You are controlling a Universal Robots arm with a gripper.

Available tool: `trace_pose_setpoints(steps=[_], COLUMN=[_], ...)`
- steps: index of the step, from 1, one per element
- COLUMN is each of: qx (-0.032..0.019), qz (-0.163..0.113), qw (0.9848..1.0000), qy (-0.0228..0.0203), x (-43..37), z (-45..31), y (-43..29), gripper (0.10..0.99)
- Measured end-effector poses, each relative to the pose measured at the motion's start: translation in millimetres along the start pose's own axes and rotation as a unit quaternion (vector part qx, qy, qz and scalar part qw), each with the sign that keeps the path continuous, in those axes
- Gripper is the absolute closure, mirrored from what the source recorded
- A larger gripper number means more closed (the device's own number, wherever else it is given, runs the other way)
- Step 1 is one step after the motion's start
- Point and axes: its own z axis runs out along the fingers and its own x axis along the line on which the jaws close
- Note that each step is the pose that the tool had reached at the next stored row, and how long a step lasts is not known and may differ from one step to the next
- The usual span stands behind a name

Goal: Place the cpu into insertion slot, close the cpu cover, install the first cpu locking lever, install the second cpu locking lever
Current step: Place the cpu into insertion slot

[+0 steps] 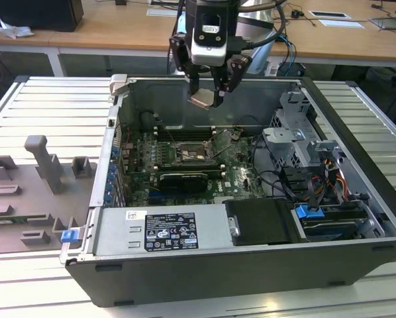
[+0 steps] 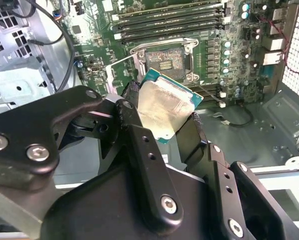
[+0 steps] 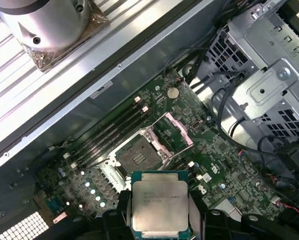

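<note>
Exterior view, starting at its left: a grey moulded tray [image 1: 39, 192] sits on the ribbed bench [image 1: 46, 106]. Just beside it to the right is the open computer case [image 1: 185, 258], with the green motherboard [image 1: 145, 165] exposed.

Centre: the end effector [image 1: 206, 96] hangs above the far wall of the case. It is open wide around the chip [image 1: 202, 101], gripping two opposite edges. The chip is well clear of the board and looks tilted, not level. Both wrist views show its pale metal top. The socket [image 1: 197, 154] lies below the chip and nearer the camera. In the first wrist view the socket is bare, and the cover [image 3: 173, 131] is swung up beside it. The memory slots [image 3: 107, 140] run along the socket's other side.

Exterior view's right: the drive cage [image 1: 297, 142] and its cables stand apart from the work.

Judgement: step one, placing the chip, is in hand and nothing is seated. The cover is not yet closed and neither lever is installed. This step calls for the chip level, its edges squared to the socket rim, and a straight descent with no sideways drag. The socket contacts would likely bend easily.
</note>
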Motion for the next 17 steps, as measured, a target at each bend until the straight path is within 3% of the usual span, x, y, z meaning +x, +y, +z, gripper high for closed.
trace_pose_setpoints(steps=[17], qx=[-0.0010], qz=[0.062], qw=[0.9981], qy=[-0.0054], x=[0.0], z=[1.3], y=[-0.1], gripper=[0.545])
